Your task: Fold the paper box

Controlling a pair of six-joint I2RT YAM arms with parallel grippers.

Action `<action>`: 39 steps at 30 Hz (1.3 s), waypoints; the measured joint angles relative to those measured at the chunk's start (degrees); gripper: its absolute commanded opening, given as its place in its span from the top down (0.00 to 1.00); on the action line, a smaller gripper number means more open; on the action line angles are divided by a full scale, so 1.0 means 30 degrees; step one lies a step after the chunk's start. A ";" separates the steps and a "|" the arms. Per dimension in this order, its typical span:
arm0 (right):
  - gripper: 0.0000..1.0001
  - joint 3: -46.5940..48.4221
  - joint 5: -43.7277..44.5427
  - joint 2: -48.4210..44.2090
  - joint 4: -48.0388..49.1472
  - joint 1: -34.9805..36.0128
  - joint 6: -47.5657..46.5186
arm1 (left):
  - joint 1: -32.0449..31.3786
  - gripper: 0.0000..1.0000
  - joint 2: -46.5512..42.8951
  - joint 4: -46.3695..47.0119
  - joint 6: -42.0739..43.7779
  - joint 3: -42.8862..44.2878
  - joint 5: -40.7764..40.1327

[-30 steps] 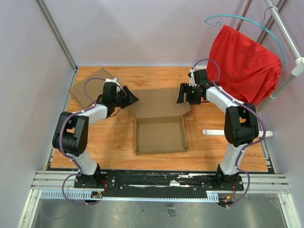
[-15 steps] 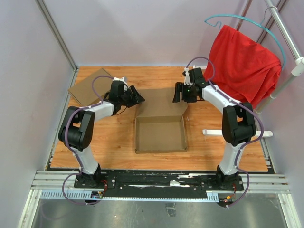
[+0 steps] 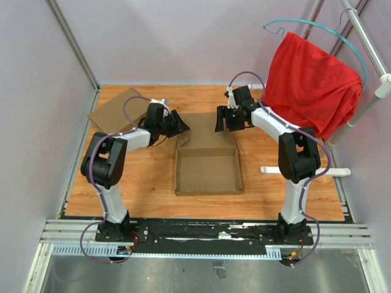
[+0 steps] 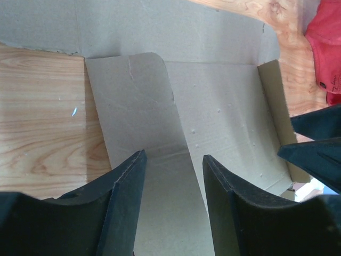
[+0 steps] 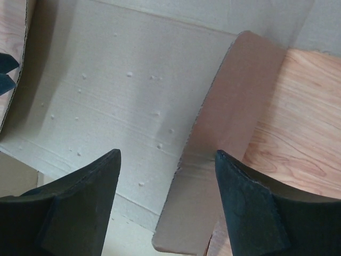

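Between the left pincer [image 3: 182,126] and right pincer [image 3: 220,124], both open and gripping nothing, rises the paper box [image 3: 208,173] lid, its tray back toward the bases. Each should push its side flap [image 4: 136,114] inward evenly along the crease.

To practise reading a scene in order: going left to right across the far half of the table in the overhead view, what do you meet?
Flat cardboard sheet → left gripper → paper box → right gripper → red cloth.
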 measured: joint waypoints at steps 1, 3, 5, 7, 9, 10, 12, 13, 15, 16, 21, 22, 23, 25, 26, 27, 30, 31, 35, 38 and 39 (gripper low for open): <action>0.29 0.0095 -0.0022 0.0160 -0.0015 0.0044 -0.0022 | 0.0000 0.47 0.0051 0.0029 0.0000 0.0000 0.0036; 0.29 0.0219 -0.0029 0.0488 -0.0007 0.0131 -0.0044 | 0.0000 0.48 0.0146 0.0044 0.0000 0.0036 0.0131; 0.29 0.0291 -0.0058 0.0816 0.0000 0.0160 -0.0044 | 0.0000 0.48 0.0321 0.0073 0.0000 0.0153 0.0182; 0.29 0.0299 -0.0087 0.0984 0.0015 0.0204 -0.0051 | 0.0000 0.48 0.0466 0.0131 0.0000 0.0240 0.0233; 0.30 0.0299 -0.0080 0.1035 0.0015 0.0240 -0.0109 | 0.0000 0.48 0.0554 0.0131 0.0000 0.0270 0.0291; 0.30 0.0299 -0.0058 0.1035 0.0015 0.0240 -0.0131 | -0.0007 0.48 0.0583 0.0117 0.0007 0.0306 0.0299; 0.30 0.0299 0.0007 0.1056 0.0015 0.0248 -0.0204 | -0.0036 0.48 0.0678 0.0087 0.0080 0.0466 0.0284; 0.30 0.0299 0.0029 0.1064 0.0015 0.0255 -0.0233 | -0.0066 0.48 0.0714 0.0080 0.0138 0.0561 0.0284; 0.30 0.0299 0.0066 0.1093 0.0007 0.0284 -0.0291 | -0.0102 0.48 0.0765 0.0015 0.0226 0.0656 0.0248; 0.30 0.0299 0.0138 0.1093 0.0000 0.0299 -0.0328 | -0.0109 0.48 0.0772 -0.0015 0.0262 0.0685 0.0233; 0.31 0.0299 0.0619 0.1093 -0.0029 0.0554 -0.0459 | -0.0219 0.49 0.0889 -0.0051 0.0357 0.0750 0.0087; 0.31 0.0299 0.0714 0.1093 -0.0036 0.0561 -0.0466 | -0.0226 0.49 0.0896 -0.0058 0.0372 0.0750 0.0058; 0.31 0.0299 0.0809 0.1093 -0.0044 0.0605 -0.0466 | -0.0226 0.49 0.0896 -0.0058 0.0423 0.0750 0.0029; 0.31 0.0299 0.1013 0.1093 -0.0066 0.0641 -0.0459 | -0.0255 0.48 0.0889 -0.0160 0.0546 0.0750 -0.0102; 0.30 0.0299 0.1217 0.1078 -0.0102 0.0656 -0.0459 | -0.0306 0.48 0.0874 -0.0233 0.0641 0.0758 -0.0248; 0.30 0.0306 0.1559 0.1049 -0.0189 0.0692 -0.0474 | -0.0350 0.47 0.0838 -0.0357 0.0736 0.0794 -0.0415; 0.29 0.0816 0.3002 0.1027 -0.1202 0.0852 -0.0612 | -0.0532 0.47 0.0532 -0.1311 0.1260 0.1078 -0.1472; 0.29 0.1217 0.3563 0.1027 -0.1887 0.0860 -0.0707 | -0.0576 0.47 0.0401 -0.1719 0.1501 0.1188 -0.1814; 0.29 0.2863 0.5027 0.1311 -0.3781 0.0845 -0.1107 | -0.0605 0.47 -0.0058 -0.3563 0.2295 0.1610 -0.3687; 0.29 0.3949 0.5595 0.1800 -0.4488 0.0809 -0.1377 | -0.0605 0.47 -0.0248 -0.4554 0.2754 0.1887 -0.4962; 0.29 0.4204 0.5705 0.1989 -0.4692 0.0809 -0.1435 | -0.0605 0.47 -0.0284 -0.4830 0.2863 0.2004 -0.5253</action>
